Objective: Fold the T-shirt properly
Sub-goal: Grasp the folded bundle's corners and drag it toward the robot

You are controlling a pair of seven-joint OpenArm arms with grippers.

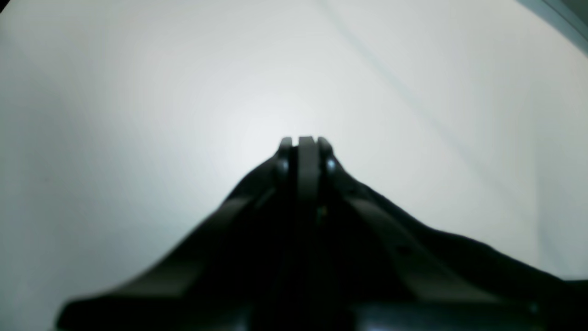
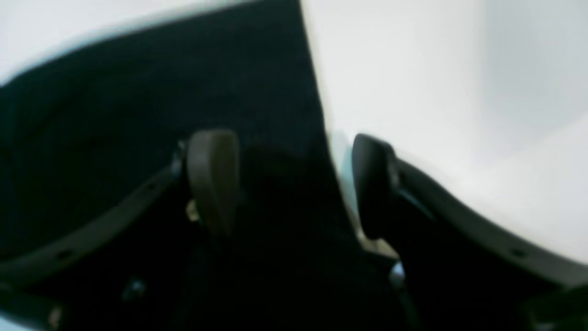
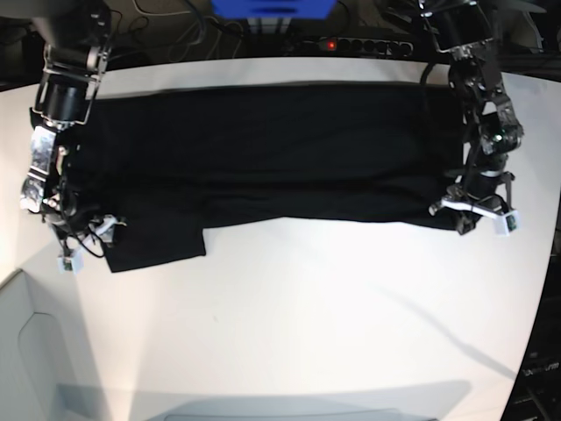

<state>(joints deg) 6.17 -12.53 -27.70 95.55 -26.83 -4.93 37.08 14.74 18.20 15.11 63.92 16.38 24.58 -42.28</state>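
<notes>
The T-shirt (image 3: 263, 167) lies folded in a long band along the far edge of the white counter (image 3: 307, 333), the left claw (image 1: 306, 142) pressed together on cloth at one end, the right claw (image 2: 294, 184) spread across the opposite end's edge

One large black cloth T-shirt (image 3: 263, 158) lies spread across one white desk (image 3: 307, 316). Two black robot arms are in view, one at each end of the cloth: the left gripper (image 3: 473, 210) and the right gripper (image 3: 74, 237), each with two fingers (image 2: 213, 177). One black power strip (image 3: 355, 44) with a single red light sits at the desk's far edge.
</notes>
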